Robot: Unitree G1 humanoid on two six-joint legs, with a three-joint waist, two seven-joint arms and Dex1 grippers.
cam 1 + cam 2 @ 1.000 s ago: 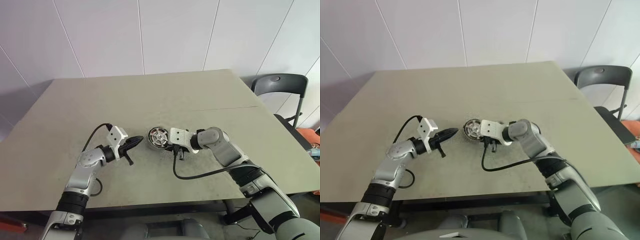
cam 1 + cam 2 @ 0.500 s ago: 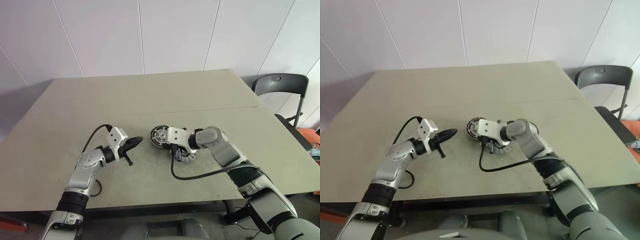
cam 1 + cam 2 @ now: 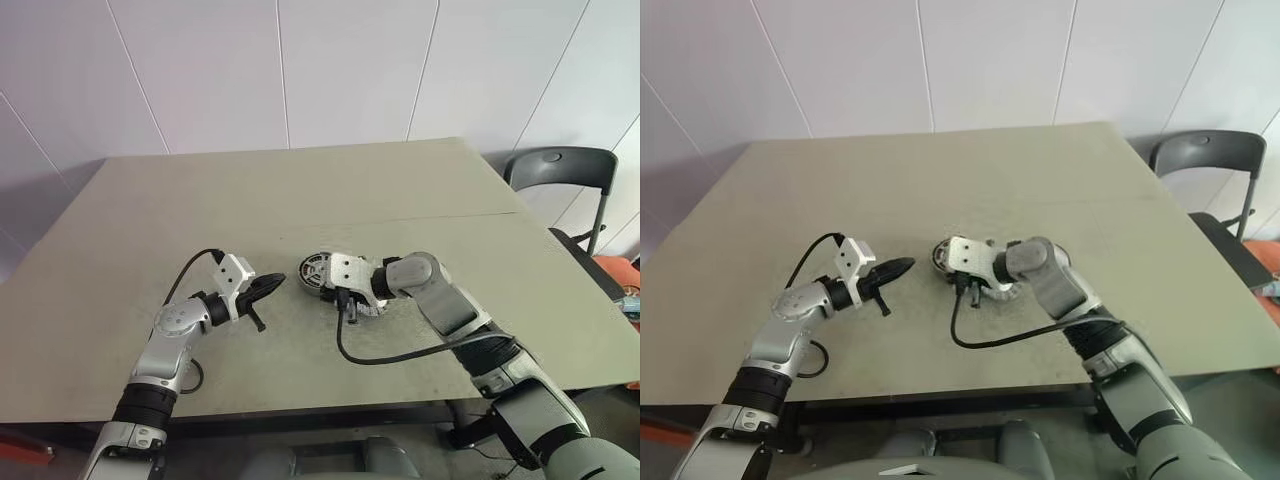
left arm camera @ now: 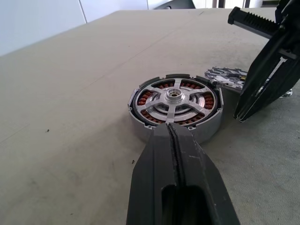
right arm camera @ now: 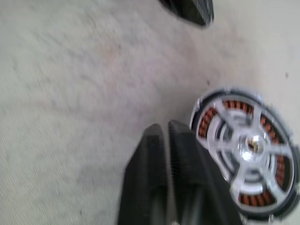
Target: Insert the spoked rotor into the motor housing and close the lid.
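Left wrist view: left end effector (image 4: 174,136) pressed together near round silver copper-wound motor housing (image 4: 176,110) on grey desk (image 4: 70,93); right end effector's (image 5: 167,136) fingers nearly together, holding nothing.

Grey-green table (image 3: 200,200), motor housing (image 4: 176,110) flat on it, lid (image 4: 229,77) just beside.

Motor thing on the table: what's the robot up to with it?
It is assembling a small motor on the table. The spoked rotor looks seated in the motor housing, its silver spokes lying over the copper windings. The lid is not on yet; it lies on the table just beside the housing. The right gripper hangs close over the lid. The left gripper is shut and empty, pointing at the housing from the other side.
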